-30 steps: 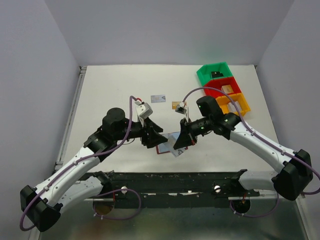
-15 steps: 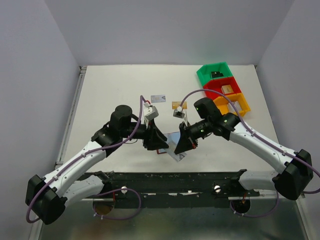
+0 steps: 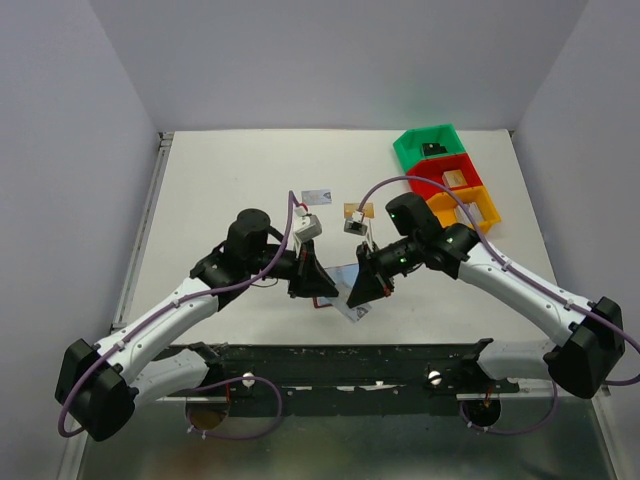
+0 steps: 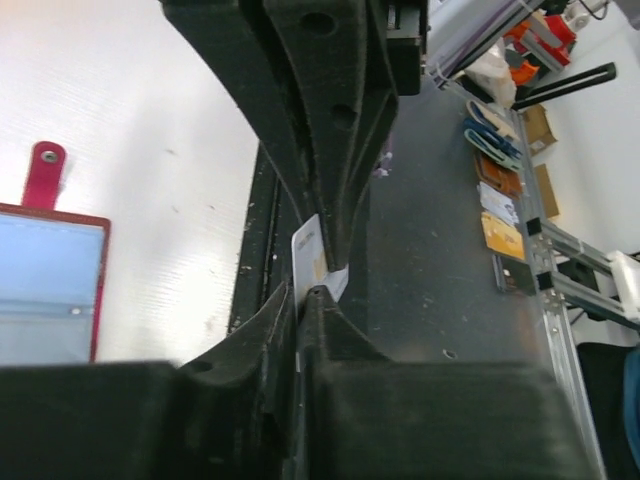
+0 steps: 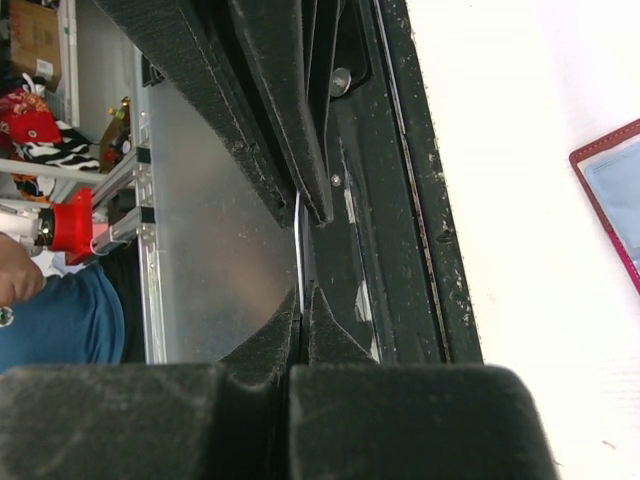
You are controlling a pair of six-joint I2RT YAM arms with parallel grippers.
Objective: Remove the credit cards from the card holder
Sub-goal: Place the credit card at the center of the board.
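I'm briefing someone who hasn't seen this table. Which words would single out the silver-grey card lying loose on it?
On the white table, start at the coloured bins at the far right and move left towards the middle. Two cards lie flat there, apart. The silver-grey card is the left one, slightly farther back; the right one is a gold-tan card.

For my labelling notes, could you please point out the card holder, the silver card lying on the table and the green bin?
card holder (image 4: 50,290): left wrist view, on its light blue lining.
silver card (image 3: 317,196): top view, middle of its face.
green bin (image 3: 406,149): top view, on its left wall.
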